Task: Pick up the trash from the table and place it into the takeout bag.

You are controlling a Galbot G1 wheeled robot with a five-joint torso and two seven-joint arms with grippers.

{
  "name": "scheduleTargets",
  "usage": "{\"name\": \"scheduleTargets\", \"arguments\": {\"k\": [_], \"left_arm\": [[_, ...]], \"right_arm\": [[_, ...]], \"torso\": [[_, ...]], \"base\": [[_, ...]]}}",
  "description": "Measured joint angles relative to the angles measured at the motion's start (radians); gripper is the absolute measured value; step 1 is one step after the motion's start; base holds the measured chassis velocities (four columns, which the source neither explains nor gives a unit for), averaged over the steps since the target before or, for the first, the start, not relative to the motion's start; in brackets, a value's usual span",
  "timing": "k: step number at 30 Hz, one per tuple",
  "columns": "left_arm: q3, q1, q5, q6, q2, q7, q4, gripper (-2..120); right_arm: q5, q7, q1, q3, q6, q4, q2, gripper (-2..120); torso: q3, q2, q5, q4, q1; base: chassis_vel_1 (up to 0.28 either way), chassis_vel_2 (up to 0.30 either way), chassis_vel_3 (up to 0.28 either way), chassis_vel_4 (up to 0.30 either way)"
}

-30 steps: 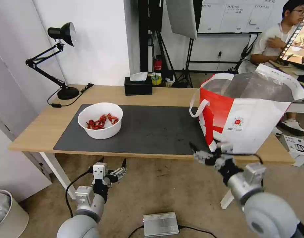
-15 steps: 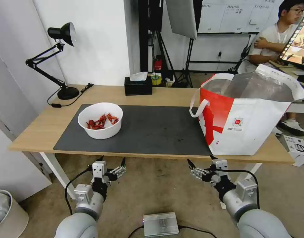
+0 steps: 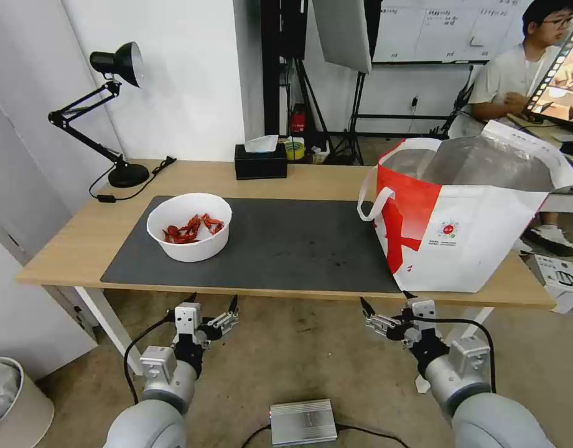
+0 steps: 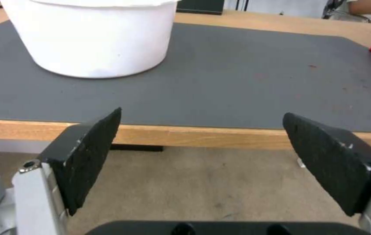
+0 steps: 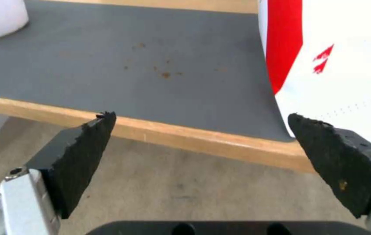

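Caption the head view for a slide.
Both open pincers, left and right, hover in front of the table; bowl and takeout bag sit on top.

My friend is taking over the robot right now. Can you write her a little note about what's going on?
Left gripper: open, empty, just off the table edge, in front of the bowl.
Right gripper: open, empty, just off the table edge near the bag.
The bowl of red shells sits on the mat. The bag stands open at the table's right end.
Done: nothing is being held.
Left: put the bowl in the bag.
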Motion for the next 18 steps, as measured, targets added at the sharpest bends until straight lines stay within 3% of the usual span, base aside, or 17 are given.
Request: {"name": "scheduleTargets", "arguments": {"k": [12,18], "left_arm": [[-0.006,0.002,0.003,0.000,-0.006,0.000,-0.006,100],[-0.038,-0.024,-0.049,0.012,0.013,-0.022,-0.016,100]], "right_arm": [[0.001,0.012,0.005,-0.005,-0.004,0.002,0.000,100],[0.002,0.012,0.006,-0.005,-0.004,0.002,0.000,100]], "torso": [[0.000,0.000,0.0000,0.0000,0.000],[0.000,0.000,-0.0001,0.0000,0.000]], "base": [[0.000,0.000,0.000,0.000],[0.000,0.000,0.000,0.000]]}}
